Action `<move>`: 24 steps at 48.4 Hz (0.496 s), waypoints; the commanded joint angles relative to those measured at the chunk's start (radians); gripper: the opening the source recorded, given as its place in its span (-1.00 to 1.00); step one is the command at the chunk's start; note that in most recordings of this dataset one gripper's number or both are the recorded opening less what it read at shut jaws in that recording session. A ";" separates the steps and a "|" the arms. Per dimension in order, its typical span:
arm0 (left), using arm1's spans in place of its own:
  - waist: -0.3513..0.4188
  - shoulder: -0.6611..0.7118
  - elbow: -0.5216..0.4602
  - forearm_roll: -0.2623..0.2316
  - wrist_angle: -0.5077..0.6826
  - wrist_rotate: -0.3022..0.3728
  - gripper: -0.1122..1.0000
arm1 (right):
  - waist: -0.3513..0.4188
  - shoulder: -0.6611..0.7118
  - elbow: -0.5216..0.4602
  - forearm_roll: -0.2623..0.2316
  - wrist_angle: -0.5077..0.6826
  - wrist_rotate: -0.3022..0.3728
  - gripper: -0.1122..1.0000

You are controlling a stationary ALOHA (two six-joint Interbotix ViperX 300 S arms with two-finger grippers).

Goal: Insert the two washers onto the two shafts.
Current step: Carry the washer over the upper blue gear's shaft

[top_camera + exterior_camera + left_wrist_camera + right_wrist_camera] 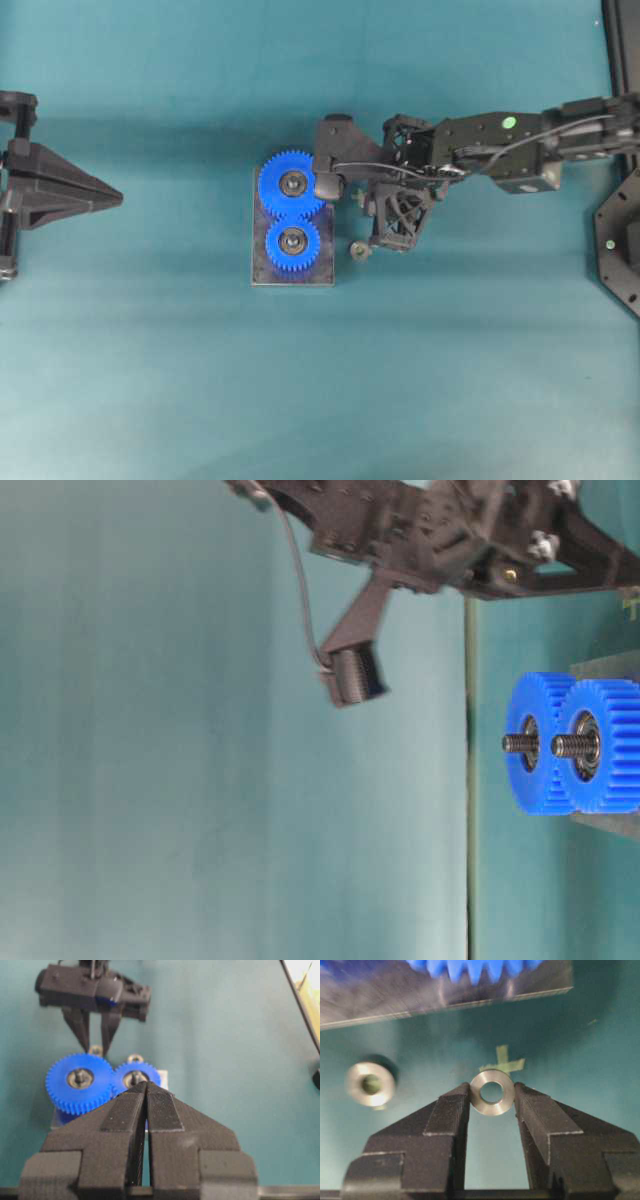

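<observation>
A silver washer (492, 1092) sits between the fingertips of my right gripper (492, 1094), which pinches it by the rim just over the teal table. In the left wrist view the same washer (95, 1051) shows at the tips of the right gripper (95, 1046), behind the larger gear. Two blue gears mesh on a grey plate (290, 276), each with a threaded shaft: one shaft (293, 183) at the far gear, the other shaft (293, 240) at the near one. The right gripper (392, 212) hangs just right of the plate. My left gripper (112, 197) is shut and empty at the table's left.
A second washer (370, 1084) lies loose on the table beside the held one, also visible by the plate's right edge (358, 250). A green tape cross (504, 1062) marks the table. The plate's edge (445, 997) is close ahead of the right fingers.
</observation>
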 commanded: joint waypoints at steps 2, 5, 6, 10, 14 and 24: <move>0.000 0.005 -0.026 0.002 -0.009 -0.002 -0.79 | 0.008 -0.074 -0.058 0.003 0.049 0.002 -0.25; 0.002 0.005 -0.025 0.002 -0.009 -0.003 -0.79 | 0.012 -0.083 -0.084 0.003 0.075 0.000 -0.25; 0.002 0.005 -0.023 0.003 -0.009 -0.003 -0.79 | 0.015 -0.084 -0.097 0.003 0.083 0.000 -0.25; 0.002 0.005 -0.026 0.003 -0.009 -0.006 -0.79 | 0.025 -0.081 -0.147 0.003 0.104 -0.002 -0.25; 0.002 0.005 -0.032 0.003 -0.009 -0.006 -0.79 | 0.031 -0.071 -0.198 0.003 0.114 -0.003 -0.25; 0.002 0.005 -0.025 0.002 -0.009 -0.006 -0.79 | 0.041 -0.026 -0.308 0.002 0.129 -0.012 -0.25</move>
